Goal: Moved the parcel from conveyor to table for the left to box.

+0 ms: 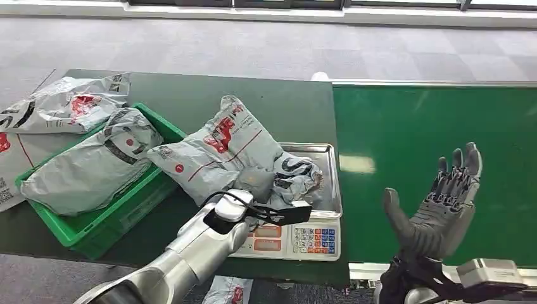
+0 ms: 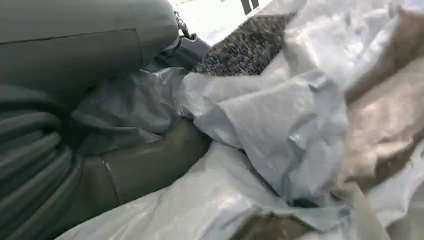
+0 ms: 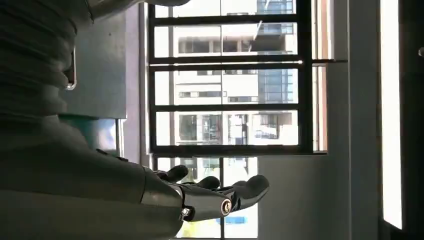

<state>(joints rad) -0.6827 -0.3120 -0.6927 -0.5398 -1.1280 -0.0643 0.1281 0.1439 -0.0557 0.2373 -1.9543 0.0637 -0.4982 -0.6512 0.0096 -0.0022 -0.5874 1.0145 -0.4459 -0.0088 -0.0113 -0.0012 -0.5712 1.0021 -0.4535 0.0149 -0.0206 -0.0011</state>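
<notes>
One grey plastic parcel (image 1: 231, 149), crumpled and glossy with red lettering and a thin red line across it, is held up by your left hand above the steel pan of the weighing scale (image 1: 303, 236) and the dark green table (image 1: 278, 104), its far end leaning over the rim of the green crate (image 1: 69, 231). You can see your left hand (image 1: 256, 185) holding the near, bunched end of that parcel, where the film folds into soft wrinkles with black print. From the left wrist view the thick grey thumb (image 2: 145, 167) presses into the creased film, and pale grey sheeting wraps round it; the hand grips the parcel there, though the other fingers are hidden under the plastic.

Your right hand (image 1: 443, 206) is raised over the bright green conveyor belt (image 1: 430, 136), palm turned inward, dark fingers spread and pointing up, holding nothing. The right wrist view shows the same hand (image 3: 210, 197) with its fingers apart against a tall barred window (image 3: 225, 85).

Inside the crate rests a second grey mailer bag (image 1: 95, 168), plump and rounded, with a red dot and a dark band. Another wrinkled bag (image 1: 66, 104) lies on the table behind the crate, and a flat white one (image 1: 16, 161) sits at the left edge. The scale's front carries a keypad of orange and blue buttons. Beyond the table, grey carpet tiles (image 1: 253, 44) cover the floor.
</notes>
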